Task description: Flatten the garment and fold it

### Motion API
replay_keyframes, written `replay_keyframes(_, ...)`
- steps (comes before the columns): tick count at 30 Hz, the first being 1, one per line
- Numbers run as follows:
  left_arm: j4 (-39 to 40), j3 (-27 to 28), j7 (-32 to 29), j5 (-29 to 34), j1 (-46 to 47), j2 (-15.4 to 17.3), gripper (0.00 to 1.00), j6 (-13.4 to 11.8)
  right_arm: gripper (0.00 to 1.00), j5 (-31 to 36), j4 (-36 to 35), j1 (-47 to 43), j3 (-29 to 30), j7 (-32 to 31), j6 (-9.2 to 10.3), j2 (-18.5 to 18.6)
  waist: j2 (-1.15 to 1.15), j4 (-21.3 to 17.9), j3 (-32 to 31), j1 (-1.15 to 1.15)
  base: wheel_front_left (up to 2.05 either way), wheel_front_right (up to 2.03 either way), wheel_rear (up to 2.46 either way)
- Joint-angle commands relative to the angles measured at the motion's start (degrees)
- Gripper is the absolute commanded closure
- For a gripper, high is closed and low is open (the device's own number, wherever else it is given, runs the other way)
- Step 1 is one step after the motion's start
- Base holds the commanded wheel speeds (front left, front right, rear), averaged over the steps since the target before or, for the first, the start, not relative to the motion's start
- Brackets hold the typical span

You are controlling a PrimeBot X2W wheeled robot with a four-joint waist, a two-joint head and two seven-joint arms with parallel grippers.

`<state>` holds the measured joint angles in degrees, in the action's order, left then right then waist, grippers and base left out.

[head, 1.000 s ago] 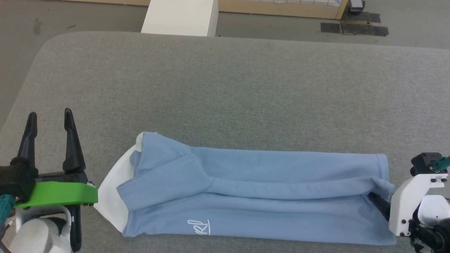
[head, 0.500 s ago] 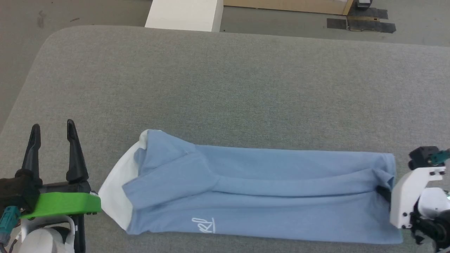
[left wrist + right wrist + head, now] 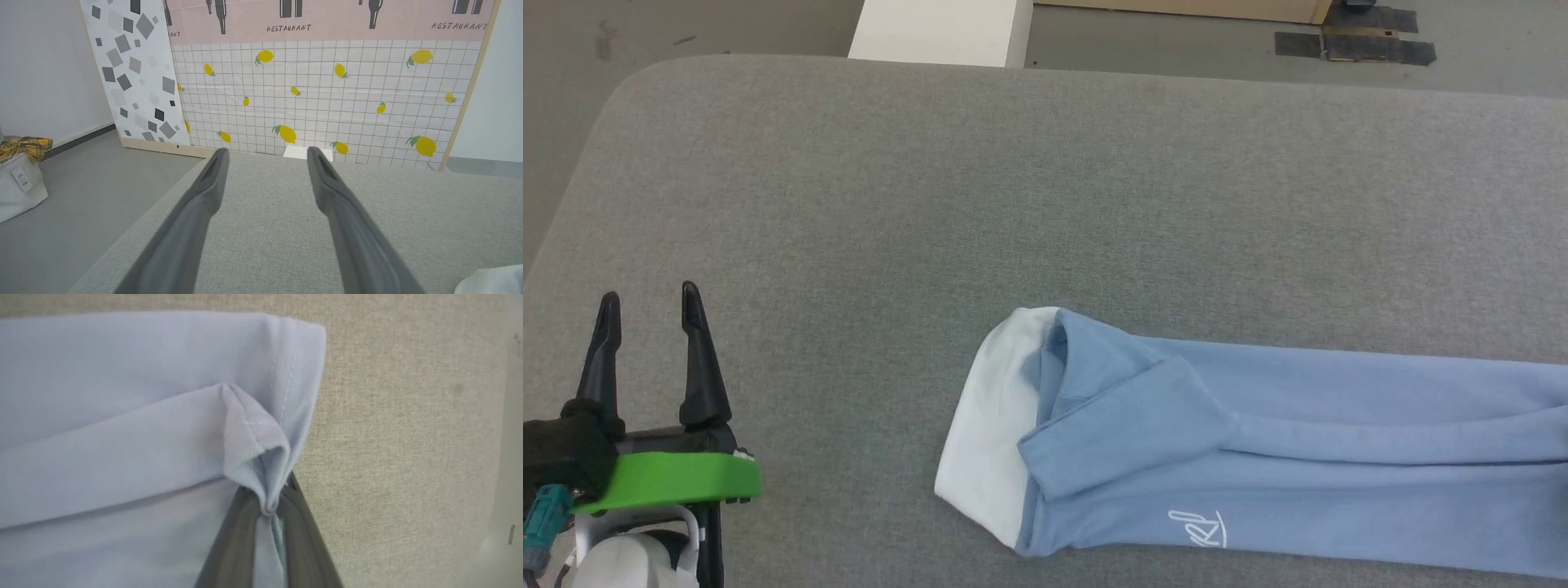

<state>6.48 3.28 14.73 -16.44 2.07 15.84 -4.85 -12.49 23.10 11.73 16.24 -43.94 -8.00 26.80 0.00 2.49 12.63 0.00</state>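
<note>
The garment [image 3: 1258, 457], a light blue T-shirt folded into a long band, lies along the near side of the grey padded table [image 3: 931, 204] and runs off the head view's right edge. White fabric [image 3: 984, 425] shows at its left end, and small white lettering [image 3: 1196, 528] sits near its front edge. My right gripper [image 3: 267, 496] is shut on a bunched fold at the garment's [image 3: 122, 416] hemmed end. My left gripper [image 3: 649, 294] stands open over bare table at the lower left, well left of the shirt, with nothing between its fingers [image 3: 204, 196].
A white box [image 3: 939, 28] stands on the floor beyond the table's far edge, with dark tape patches [image 3: 1356, 45] further right. In the left wrist view a lemon-patterned panel [image 3: 327, 98] backs the table and a pale bag [image 3: 18, 183] sits on the floor at the left.
My right gripper has shut on the garment's right end and dragged the whole shirt to the right across the table, taking that end out of the head view. The left gripper has stayed in place.
</note>
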Motion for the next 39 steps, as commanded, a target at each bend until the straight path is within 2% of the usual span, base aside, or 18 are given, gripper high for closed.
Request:
replay_keyframes(1,-0.2,0.4,0.3,0.5,-0.6,-0.6,0.0,0.5,1.0,0.3,0.2,0.5,-0.4,-0.6,0.52,0.4,0.0,-0.3,-0.4,0.0,0.0,0.0,0.0)
replay_keyframes(5,-0.8,1.1,0.3,0.9,-1.1,-1.3,0.0,1.3,1.0,-2.1,-5.0,-0.5,-6.0,-4.3,0.52,2.9,0.0,-0.7,-1.6,0.0,0.0,0.0,0.0)
replay_keyframes(7,-1.0,1.5,0.3,1.2,-1.5,-1.6,0.0,1.7,1.0,-3.9,-9.7,-1.9,-8.9,-7.2,0.52,4.9,0.0,-0.9,-2.4,0.0,0.0,0.0,0.0)
replay_keyframes(11,-1.0,2.2,0.3,1.8,-2.2,-2.2,0.0,2.0,1.0,-9.1,-22.3,-5.5,-12.2,-15.6,0.52,6.5,0.0,-1.1,-3.4,0.0,0.0,0.0,0.0)
replay_keyframes(14,-1.0,2.4,0.3,2.2,-2.5,-2.8,0.0,2.4,1.0,-11.7,-31.8,-7.7,-13.8,-19.8,0.52,4.8,0.0,-1.1,-3.9,0.0,0.0,0.0,0.0)
replay_keyframes(18,-1.2,2.5,0.3,2.5,-2.5,-3.5,0.0,3.0,1.0,-13.7,-38.9,-8.5,-17.9,-21.8,0.52,1.6,0.0,-0.7,-3.9,0.0,0.0,0.0,0.0)
replay_keyframes(21,-1.6,2.7,0.3,2.6,-2.4,-4.0,0.0,3.4,1.0,-14.9,-40.2,-7.4,-22.4,-20.9,0.52,-0.9,0.0,0.0,-3.9,0.0,0.0,0.0,0.0)
replay_keyframes(26,-1.9,3.2,0.3,3.0,-2.5,-4.5,0.0,3.9,1.0,-16.9,-38.3,-3.1,-31.0,-17.0,0.52,-3.5,0.0,1.5,-3.4,0.0,0.0,0.0,0.0)
replay_keyframes(35,-2.5,3.6,0.3,3.4,-2.0,-5.4,0.0,5.1,1.0,-16.7,-30.3,6.2,-43.5,-9.4,0.52,-8.7,0.0,4.5,-2.3,0.0,0.0,0.0,0.0)
replay_keyframes(39,-2.7,3.6,0.3,3.8,-1.7,-6.1,0.0,5.5,1.0,-16.6,-25.8,9.6,-47.1,-6.5,0.52,-11.1,0.0,5.6,-1.7,0.0,0.0,0.0,0.0)
